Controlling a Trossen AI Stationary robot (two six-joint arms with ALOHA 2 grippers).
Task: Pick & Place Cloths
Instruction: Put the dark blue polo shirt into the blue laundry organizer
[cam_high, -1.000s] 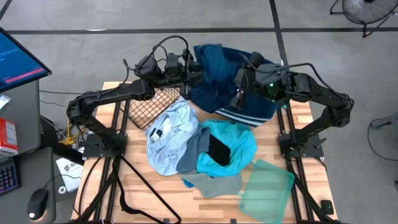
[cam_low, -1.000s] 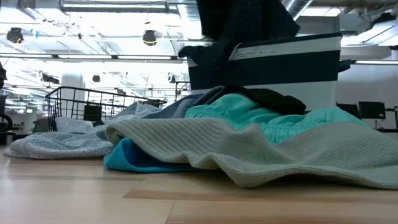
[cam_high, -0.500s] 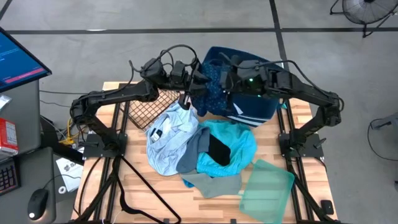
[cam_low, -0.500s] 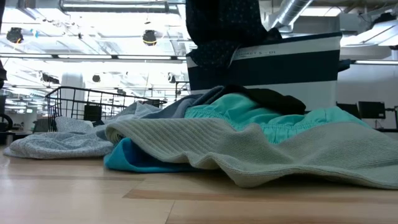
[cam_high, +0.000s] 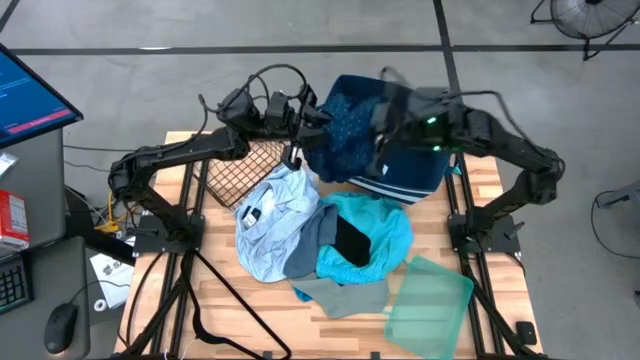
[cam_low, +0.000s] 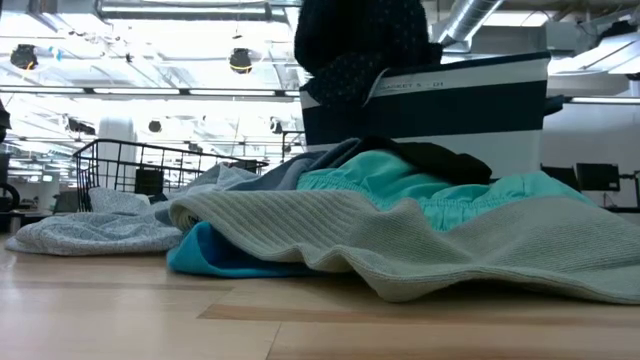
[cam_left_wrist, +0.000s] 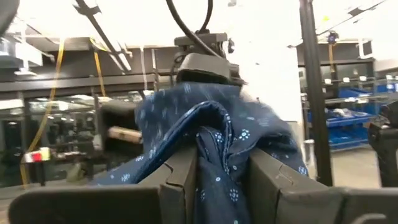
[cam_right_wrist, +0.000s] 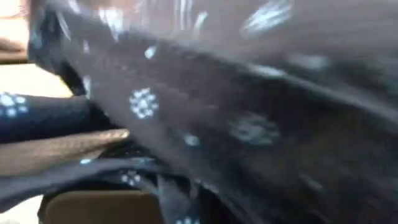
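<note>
From above, the dark navy patterned cloth (cam_high: 345, 135) hangs bunched over the near-left rim of the navy fabric bin (cam_high: 415, 170) at the table's far side. The left gripper (cam_high: 308, 118) pinches its left edge. The right gripper (cam_high: 385, 125) sits blurred at the cloth's right side over the bin, its fingers drawn together, though what they catch cannot be told here. On the table lie the pale blue-white cloth (cam_high: 268, 215), the bright turquoise cloth (cam_high: 385, 235) with the small black cloth (cam_high: 352, 242) on it, and the grey cloth (cam_high: 340, 293). A green plastic tray (cam_high: 432, 295) sits at the near right, a wire basket (cam_high: 235, 175) at the far left.

From table height, the navy cloth (cam_low: 360, 45) dangles as a dark, finely dotted mass in front of the bin (cam_low: 460, 105), above the heap of ribbed grey (cam_low: 400, 245) and turquoise (cam_low: 400, 175) fabric.

The left wrist view shows the cloth (cam_left_wrist: 217, 134), deep blue with small pale flower dots, folded into a ridge clamped between the left fingers (cam_left_wrist: 180, 177).

The right wrist view is filled by the same dotted fabric (cam_right_wrist: 205, 118), blurred, lying right against the camera.
</note>
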